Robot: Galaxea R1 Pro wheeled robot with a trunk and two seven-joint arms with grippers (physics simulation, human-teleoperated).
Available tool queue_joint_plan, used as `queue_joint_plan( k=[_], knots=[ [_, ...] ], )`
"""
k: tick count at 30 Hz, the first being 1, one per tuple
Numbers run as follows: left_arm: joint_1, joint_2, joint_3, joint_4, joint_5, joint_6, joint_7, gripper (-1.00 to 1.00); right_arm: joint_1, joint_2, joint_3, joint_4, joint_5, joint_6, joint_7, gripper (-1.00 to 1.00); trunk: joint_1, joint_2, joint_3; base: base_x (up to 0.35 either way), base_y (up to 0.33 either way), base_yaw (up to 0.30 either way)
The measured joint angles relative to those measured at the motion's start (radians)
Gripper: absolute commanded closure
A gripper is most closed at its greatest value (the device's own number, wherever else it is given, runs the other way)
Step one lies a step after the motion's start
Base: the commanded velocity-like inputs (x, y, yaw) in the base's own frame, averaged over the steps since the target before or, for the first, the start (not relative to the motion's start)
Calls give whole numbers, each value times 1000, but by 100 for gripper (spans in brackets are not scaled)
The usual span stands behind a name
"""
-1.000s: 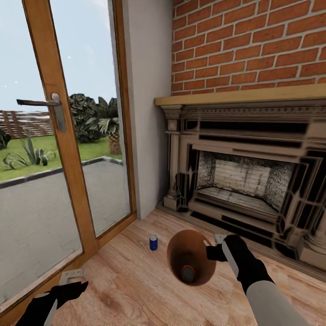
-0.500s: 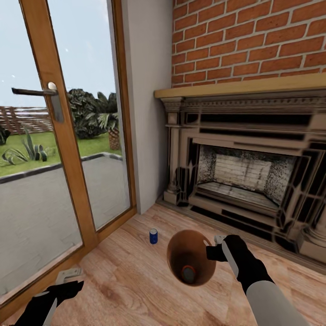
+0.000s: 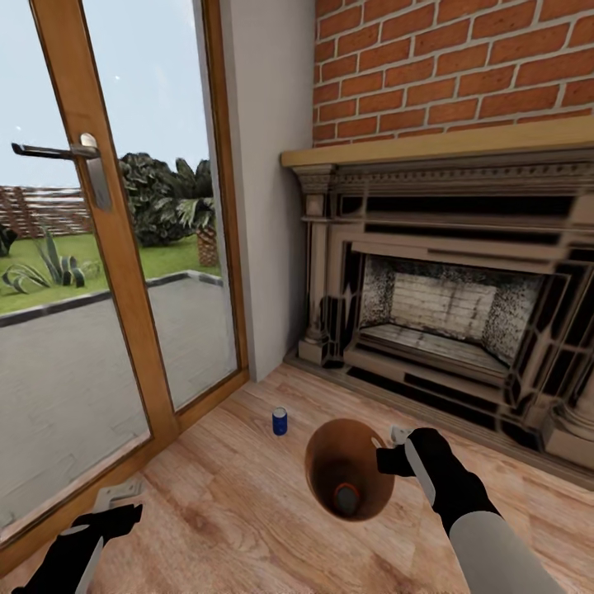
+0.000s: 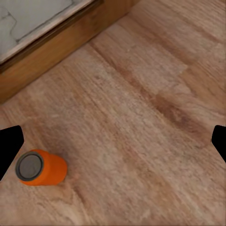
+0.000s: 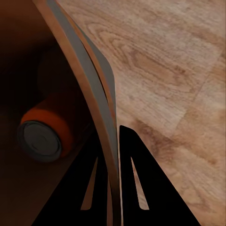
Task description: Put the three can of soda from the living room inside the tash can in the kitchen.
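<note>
Gripped on its rim by our right gripper (image 3: 389,459), the trash can (image 3: 323,470) hangs tilted above the living-room floor (image 3: 247,503), its tan-brown mouth facing the head camera. Our right wrist view shows the two dark fingers (image 5: 134,174) pinching the thin wall (image 5: 96,108) between them, one inside and one outside. An orange soda can (image 3: 346,498) lies at the bottom of the bucket; the right wrist camera sees it on its side, grey end (image 5: 40,140) toward the lens.

Our left gripper (image 3: 111,507) hovers low near the door frame (image 3: 124,272), jaws spread wide and holding nothing. In its wrist view, a second orange can (image 4: 41,167) lies on its side on the wood planks, close to one fingertip (image 4: 8,146).

A blue can (image 3: 280,421) stands upright on the floor between the glass door and the fireplace (image 3: 445,322), just beyond the bucket. Red brick (image 3: 454,66) rises above the mantel.
</note>
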Motion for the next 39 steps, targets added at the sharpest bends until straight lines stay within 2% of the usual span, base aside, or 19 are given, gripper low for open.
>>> queue_joint_plan(
  k=[6,9,11,16,19,27,30,34,39],
  knots=[
    [1,-1,-1,4,2,3,-3,-100,0,-3,0,-1,3,-1,2,100,0,0,-9,0,0,0],
    [2,0,-1,6,15,3,-20,-100,0,-4,0,-1,1,-1,3,100,0,0,-14,37,46,0],
    [2,1,-2,7,38,5,-50,-100,0,-4,0,-1,15,-1,2,100,0,0,-17,101,189,0],
    [2,1,-3,7,45,16,-85,-100,0,-4,0,-1,-2,-2,3,100,0,0,-25,66,271,0],
    [2,1,-3,6,46,21,-99,-100,0,-3,0,-1,6,-2,3,100,0,0,-29,16,308,0],
    [2,1,-3,6,46,21,-104,-100,0,-5,0,-1,0,-3,3,100,0,0,-42,3,291,0],
    [3,1,-3,2,48,22,-105,-100,0,-5,0,-1,-9,-3,4,100,0,0,-46,0,79,0],
    [3,1,-3,3,49,22,-106,-100,0,-6,0,-1,8,-3,3,100,0,0,-52,0,24,0],
    [3,1,-3,7,49,23,-108,-100,0,-8,0,-1,0,-3,3,100,0,0,-59,0,4,0]
  ],
)
